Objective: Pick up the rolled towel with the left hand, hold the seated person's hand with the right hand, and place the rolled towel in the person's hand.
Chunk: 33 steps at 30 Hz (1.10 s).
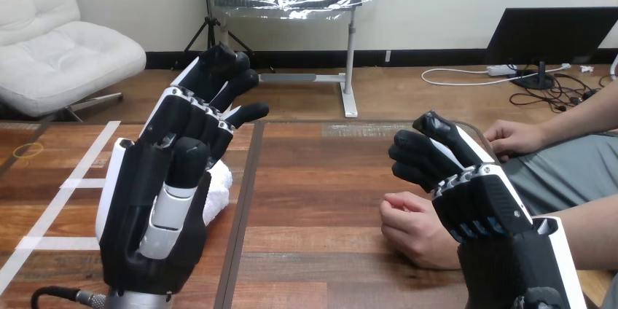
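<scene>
The white rolled towel (218, 191) lies on the wooden table (321, 192), mostly hidden behind my left hand (157, 200). That hand is raised in front of it with its fingers loosely extended up and to the right, curled round nothing. At the lower right, my right hand (488, 203) shows its palm side, its fingers relaxed and bent forward with nothing in them. The person's hand (408, 229) rests on the table as a loose fist, just left of and below my right hand. I cannot tell whether the two touch.
The person's other hand (514, 138) rests at the table's far right edge. White tape strips (80, 170) mark the table's left part. A dark seam (244, 200) runs front to back beside the towel.
</scene>
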Tool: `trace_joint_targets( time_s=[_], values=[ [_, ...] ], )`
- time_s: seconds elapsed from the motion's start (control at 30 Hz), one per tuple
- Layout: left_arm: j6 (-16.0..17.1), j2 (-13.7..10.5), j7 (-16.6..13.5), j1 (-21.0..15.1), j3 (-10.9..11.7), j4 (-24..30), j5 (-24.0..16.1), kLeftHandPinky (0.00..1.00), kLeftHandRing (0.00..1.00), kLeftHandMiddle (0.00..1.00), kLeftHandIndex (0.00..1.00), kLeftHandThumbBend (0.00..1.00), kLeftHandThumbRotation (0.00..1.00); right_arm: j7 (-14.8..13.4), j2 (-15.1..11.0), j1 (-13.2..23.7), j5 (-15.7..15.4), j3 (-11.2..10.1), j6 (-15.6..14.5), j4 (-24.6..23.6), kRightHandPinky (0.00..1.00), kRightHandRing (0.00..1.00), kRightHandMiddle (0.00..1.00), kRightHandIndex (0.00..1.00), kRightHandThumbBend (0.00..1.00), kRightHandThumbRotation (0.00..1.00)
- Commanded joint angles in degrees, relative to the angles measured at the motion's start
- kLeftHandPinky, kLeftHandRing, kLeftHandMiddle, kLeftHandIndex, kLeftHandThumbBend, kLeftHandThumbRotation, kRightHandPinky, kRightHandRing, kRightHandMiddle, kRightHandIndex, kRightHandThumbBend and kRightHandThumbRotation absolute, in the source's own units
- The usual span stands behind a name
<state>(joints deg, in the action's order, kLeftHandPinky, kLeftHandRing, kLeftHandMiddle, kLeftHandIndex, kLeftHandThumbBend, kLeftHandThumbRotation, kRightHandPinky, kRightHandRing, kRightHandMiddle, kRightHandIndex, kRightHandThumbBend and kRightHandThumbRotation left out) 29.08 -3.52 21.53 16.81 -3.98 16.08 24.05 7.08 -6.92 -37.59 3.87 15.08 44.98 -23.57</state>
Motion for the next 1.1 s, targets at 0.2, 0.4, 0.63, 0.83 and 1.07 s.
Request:
trace_joint_targets(
  time_s=[0.2, 0.4, 0.63, 0.83, 1.07],
  values=[
    [1.19, 1.61, -0.81, -0.61, -0.51, 1.05, -1.70, 0.75, 0.85, 0.85, 0.83, 0.70, 0.70, -0.03, 0.39, 1.71, -0.45, -0.42, 0.21, -2.72, 0.81, 0.82, 0.83, 0.86, 0.89, 1.00],
    [1.47, 1.58, -2.50, -0.59, 0.06, 0.78, -4.95, 0.77, 0.87, 0.87, 0.84, 0.78, 0.75, -0.06, 0.38, 1.61, -0.43, -0.41, -0.12, -2.86, 0.80, 0.82, 0.83, 0.86, 0.89, 1.00],
    [2.42, 1.90, -6.46, -1.10, 1.49, -0.04, -11.85, 0.77, 0.88, 0.89, 0.86, 0.86, 0.71, -0.17, 0.44, 1.55, -0.82, -0.50, -0.52, -3.12, 0.80, 0.82, 0.83, 0.86, 0.90, 1.00],
    [3.09, 1.68, -10.56, -2.30, 2.73, -1.07, -17.91, 0.77, 0.89, 0.90, 0.87, 0.93, 0.64, -0.23, 0.51, 1.62, -0.86, -0.52, -0.84, -3.32, 0.80, 0.82, 0.83, 0.86, 0.90, 1.00],
    [2.70, 1.22, -13.16, -4.03, 3.78, -2.33, -20.20, 0.80, 0.90, 0.91, 0.89, 0.94, 0.55, -0.26, 0.57, 1.72, -0.65, -0.43, -1.30, -3.38, 0.80, 0.81, 0.82, 0.86, 0.90, 1.00]
  ],
)
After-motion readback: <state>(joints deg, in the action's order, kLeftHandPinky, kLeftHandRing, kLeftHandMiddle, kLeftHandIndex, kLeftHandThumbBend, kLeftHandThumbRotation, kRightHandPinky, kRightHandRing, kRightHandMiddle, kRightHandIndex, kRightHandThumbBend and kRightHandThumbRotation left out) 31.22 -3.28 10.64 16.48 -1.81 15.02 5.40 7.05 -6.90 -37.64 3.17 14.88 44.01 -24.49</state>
